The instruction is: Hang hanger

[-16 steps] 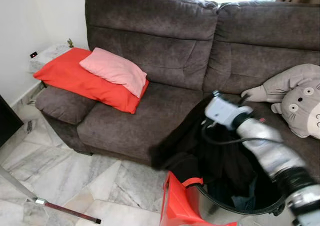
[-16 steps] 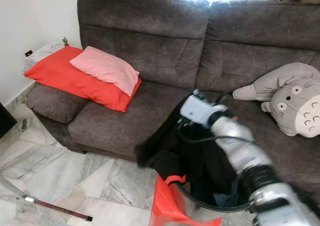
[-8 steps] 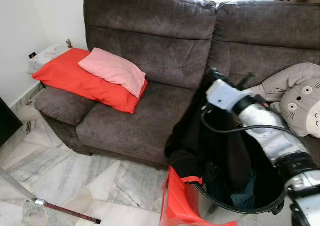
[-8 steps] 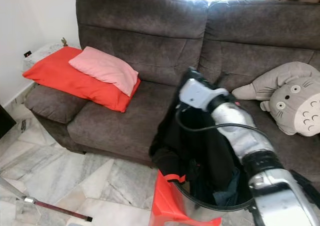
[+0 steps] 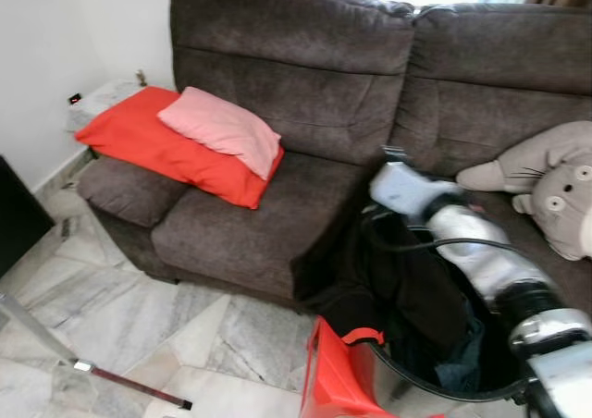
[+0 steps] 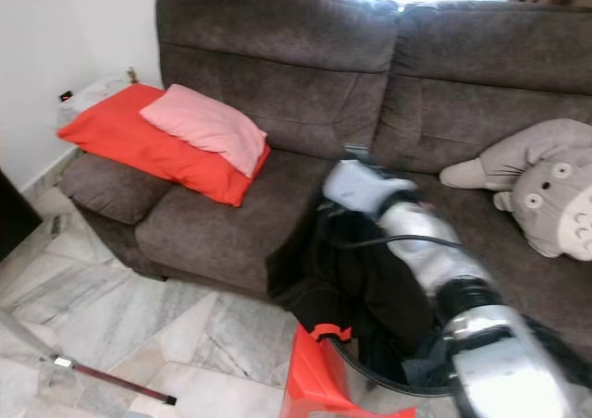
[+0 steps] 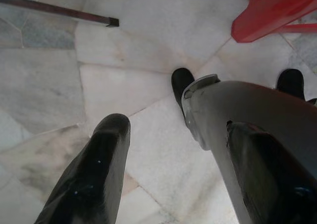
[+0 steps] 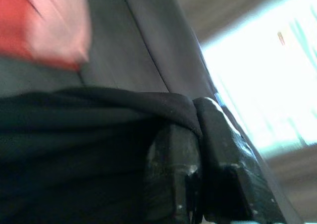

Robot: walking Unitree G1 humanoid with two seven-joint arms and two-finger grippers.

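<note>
A dark brown sofa (image 5: 305, 94) spans the far side, bearing a red cushion (image 5: 157, 150) with a pink pillow (image 5: 222, 127) on top and a grey plush toy (image 5: 555, 191) at the robot's right. Before it, on marble floor (image 5: 139, 335), a black basket (image 5: 444, 344) stands beside a red stool (image 5: 338, 381). The right gripper (image 8: 198, 135) has its fingers pinched tight on a fold of black garment (image 5: 407, 279), held over the basket (no hanger can be made out). The left gripper (image 7: 168, 154) hangs above the floor, fingers spread wide, holding nothing.
</note>
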